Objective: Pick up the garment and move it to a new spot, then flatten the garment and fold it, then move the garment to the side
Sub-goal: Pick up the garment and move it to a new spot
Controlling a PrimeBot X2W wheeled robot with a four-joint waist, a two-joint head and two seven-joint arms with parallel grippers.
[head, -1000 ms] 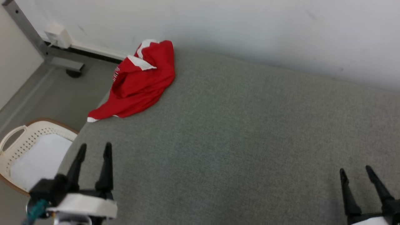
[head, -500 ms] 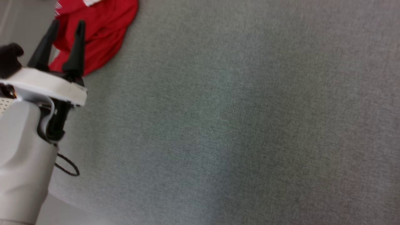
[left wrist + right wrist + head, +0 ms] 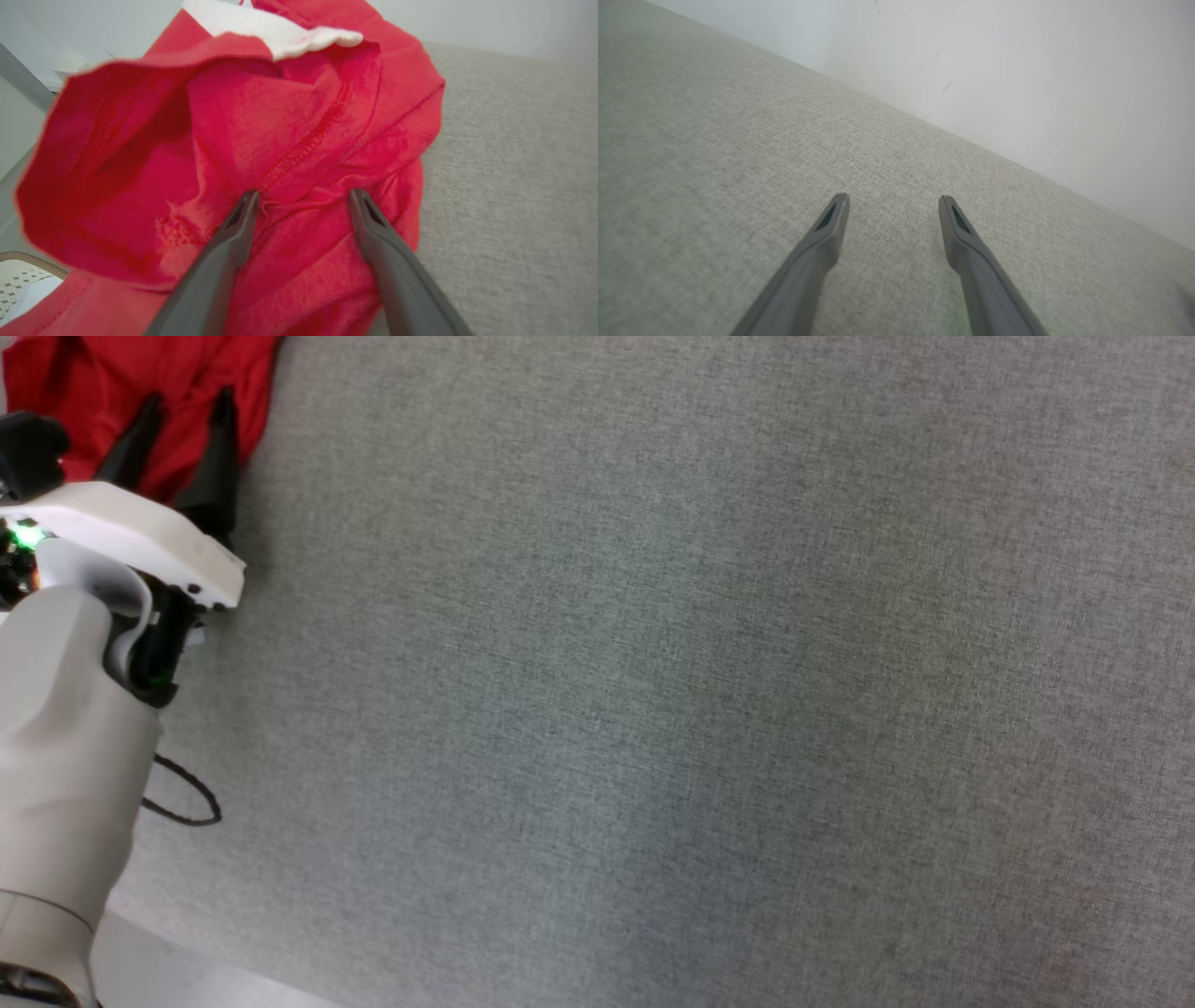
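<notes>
Grey fabric worktop (image 3: 653, 709): broad, flat and bare across most of the head view, backed by a pale wall (image 3: 1017, 70) along its far edge.

Red garment (image 3: 289, 140): bunched in a loose heap at the worktop's far left corner, part of it seemingly spilling past the left edge.

Pale left forearm (image 3: 65, 756): reaching along the worktop's left edge toward that corner.

Left gripper (image 3: 303, 193): over the worktop's far left corner, jaws spread to the full, nothing held. Fingertips down among the red folds, straddling a raised ridge with a stitched seam just beyond. Touching the cloth or just above it: cannot tell.

Right gripper (image 3: 892, 198): jaws likewise fully apart and empty, hanging over a bare stretch of the worktop toward its back edge.

White trim (image 3: 271, 28): on the part of the heap nearest the worktop's back edge.

Pale perforated basket (image 3: 18, 275): a sliver glimpsed below the worktop's left edge.

Thin black cable loop (image 3: 187, 798): hanging beside the forearm, over the worktop's left margin.

Step in hand, by judgement: the first, reaching in for the pickup; no carrying, flattening or folding done yet. Next move calls for sinking slightly deeper to bracket the ridge, closing on more than one thin layer, then lifting clear of the left edge before carrying toward the worktop's open middle. Worth guarding against: a shallow pinch slipping off.
</notes>
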